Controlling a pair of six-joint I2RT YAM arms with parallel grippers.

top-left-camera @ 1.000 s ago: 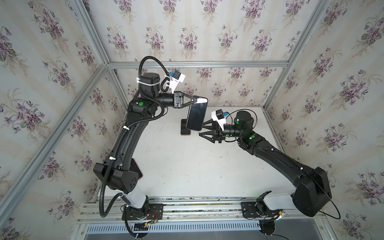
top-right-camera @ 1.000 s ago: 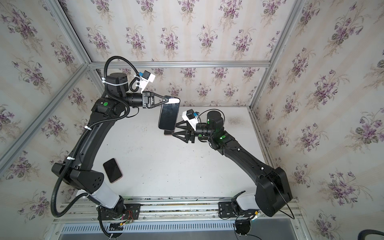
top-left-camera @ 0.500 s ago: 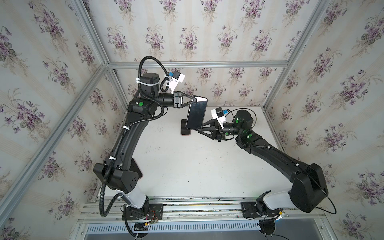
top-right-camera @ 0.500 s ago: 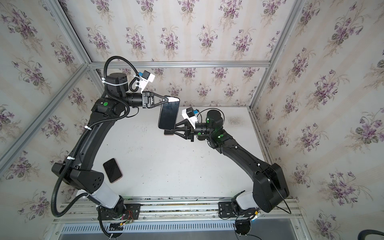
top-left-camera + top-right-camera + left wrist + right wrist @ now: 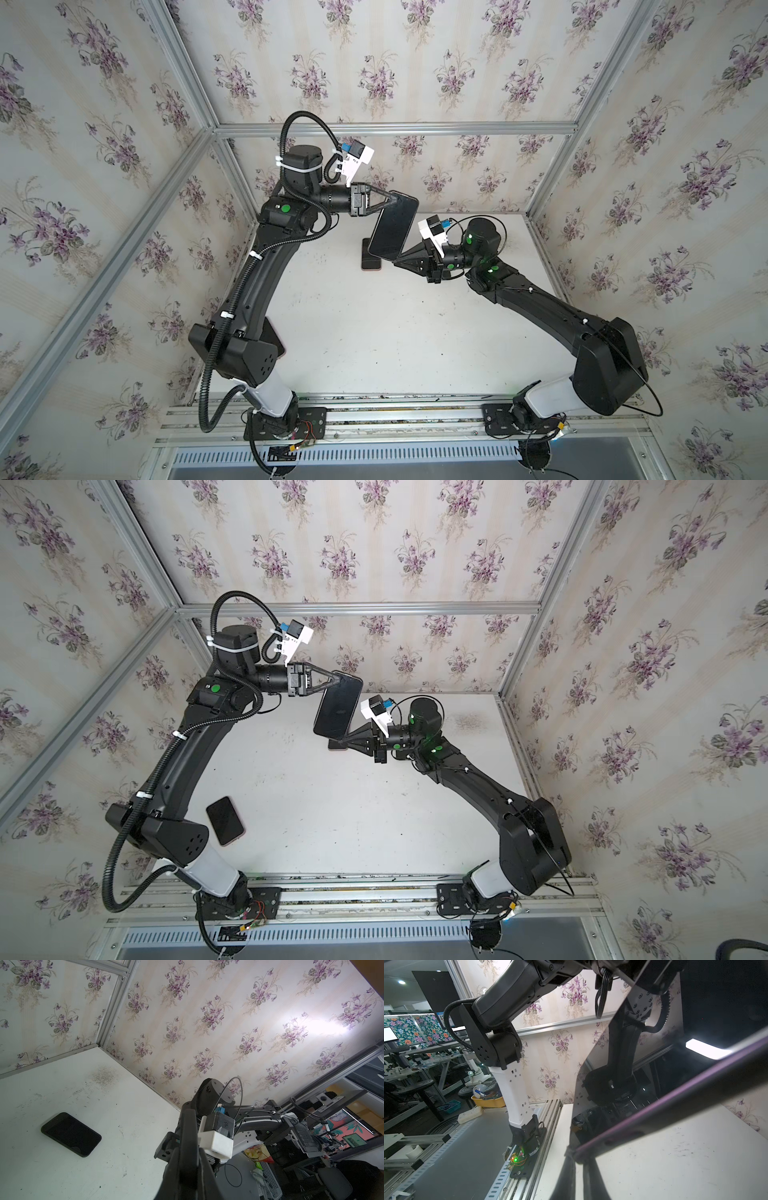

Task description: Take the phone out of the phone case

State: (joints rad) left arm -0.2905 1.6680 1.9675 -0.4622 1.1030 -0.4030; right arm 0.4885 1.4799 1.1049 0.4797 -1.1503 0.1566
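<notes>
A dark phone (image 5: 392,230) (image 5: 336,710) in its phone case hangs tilted in the air above the back of the table in both top views. My left gripper (image 5: 395,198) (image 5: 337,678) is shut on its upper corner. My right gripper (image 5: 397,262) (image 5: 343,742) is shut on its lower corner from the opposite side. In the right wrist view the glossy screen (image 5: 654,1084) fills the upper right of the frame, a purple case edge (image 5: 675,1088) runs along it, and the gripper (image 5: 578,1157) pinches the corner. In the left wrist view the phone's thin edge (image 5: 188,1126) sits between the closed jaws of the gripper (image 5: 189,1151).
A second dark phone (image 5: 371,262) (image 5: 71,1134) lies flat on the white table (image 5: 374,332) under the held one. Another dark phone (image 5: 225,820) lies by the left arm's base. Flowered walls enclose the back and sides. An aluminium rail (image 5: 374,415) runs along the front.
My right gripper has moved up and left to the phone's lower corner and closed on it. The left gripper has held the phone still.
</notes>
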